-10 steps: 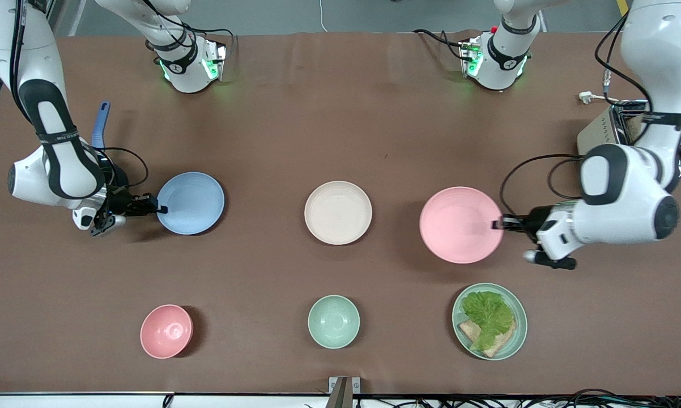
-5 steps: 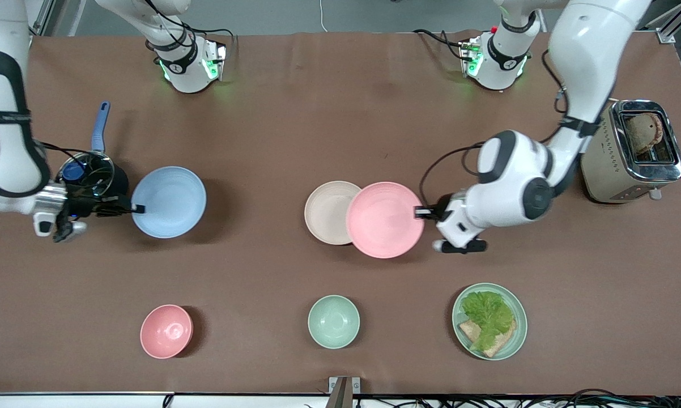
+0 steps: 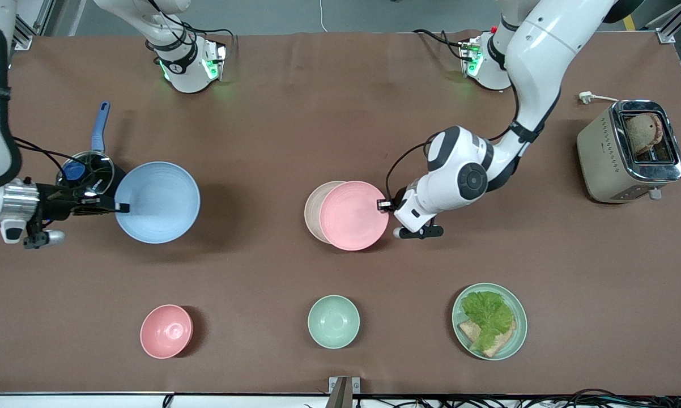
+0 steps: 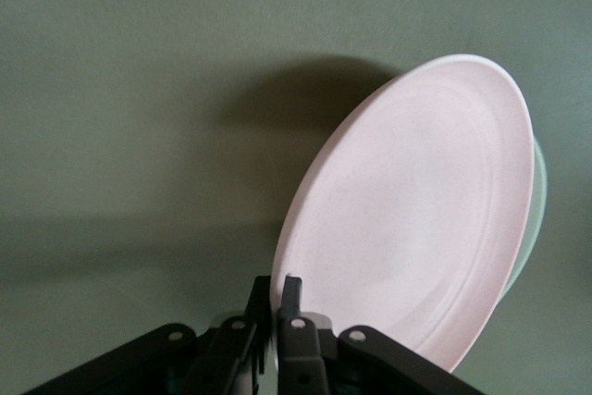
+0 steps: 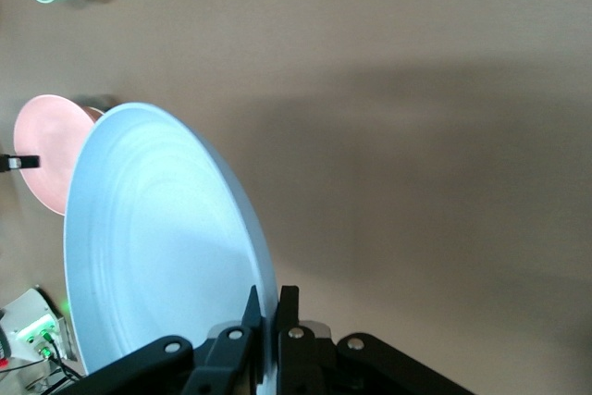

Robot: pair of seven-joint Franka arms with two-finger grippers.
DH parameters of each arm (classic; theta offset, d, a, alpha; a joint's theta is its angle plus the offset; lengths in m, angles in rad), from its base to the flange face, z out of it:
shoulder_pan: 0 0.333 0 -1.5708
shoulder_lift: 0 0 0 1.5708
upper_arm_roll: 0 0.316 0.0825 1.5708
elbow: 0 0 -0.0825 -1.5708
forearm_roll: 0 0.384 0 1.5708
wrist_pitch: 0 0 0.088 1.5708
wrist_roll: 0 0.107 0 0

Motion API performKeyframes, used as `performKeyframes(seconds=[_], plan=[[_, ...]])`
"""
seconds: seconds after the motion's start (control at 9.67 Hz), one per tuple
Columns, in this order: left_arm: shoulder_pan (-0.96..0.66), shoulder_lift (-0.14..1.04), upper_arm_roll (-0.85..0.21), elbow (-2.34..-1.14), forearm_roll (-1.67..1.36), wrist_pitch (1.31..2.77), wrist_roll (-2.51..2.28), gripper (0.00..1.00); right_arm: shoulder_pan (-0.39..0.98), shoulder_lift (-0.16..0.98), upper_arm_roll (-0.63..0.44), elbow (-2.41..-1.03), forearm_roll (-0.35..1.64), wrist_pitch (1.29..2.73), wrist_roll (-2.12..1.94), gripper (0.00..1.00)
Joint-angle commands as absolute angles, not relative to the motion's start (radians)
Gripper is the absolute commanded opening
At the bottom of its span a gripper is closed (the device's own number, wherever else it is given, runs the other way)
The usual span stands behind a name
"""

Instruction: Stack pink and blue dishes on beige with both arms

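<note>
Stacking: left gripper [image 3: 382, 204] fingers pinch pink plate [image 3: 354, 215] rim, covering beige plate [image 3: 313, 211].
Lifting: right gripper [image 3: 122, 207] fingers clamp lifted blue plate [image 3: 157, 202].

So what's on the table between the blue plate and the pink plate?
The beige plate's uncovered part: apart from it, the front view shows only bare brown table between the blue plate and the pink plate.

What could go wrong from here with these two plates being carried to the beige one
The left end effector grips the pink plate only at its rim, off-center over the beige plate; released now, it could settle crooked or slide off. The right end effector pinches the blue plate by a thin edge in the air, so it may slip. Both arms head for one spot and might collide.
</note>
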State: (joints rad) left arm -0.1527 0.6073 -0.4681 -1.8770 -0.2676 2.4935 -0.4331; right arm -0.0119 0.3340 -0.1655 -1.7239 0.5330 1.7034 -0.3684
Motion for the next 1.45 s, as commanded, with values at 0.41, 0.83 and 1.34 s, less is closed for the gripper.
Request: performKeyframes(seconds=[0.41,0.83,1.34], plan=[[-0.193,0.627,-0.463,-1.924,-0.261,2.553,-0.466,0.29,-0.002,0.298,0.162,-1.85,0.436,2.045,0.055,0.0],[-0.1,0.455,-0.456,-1.863,-0.246,2.322,-0.486,1.0,0.008,0.307,0.302,-1.946,0.437,2.239,0.199,0.0],[0.086,0.278,-0.459,-1.573,0.105,1.841,-0.482,1.0,0.107,0.423,0.434,-2.003,0.439,2.553,0.337,0.01]])
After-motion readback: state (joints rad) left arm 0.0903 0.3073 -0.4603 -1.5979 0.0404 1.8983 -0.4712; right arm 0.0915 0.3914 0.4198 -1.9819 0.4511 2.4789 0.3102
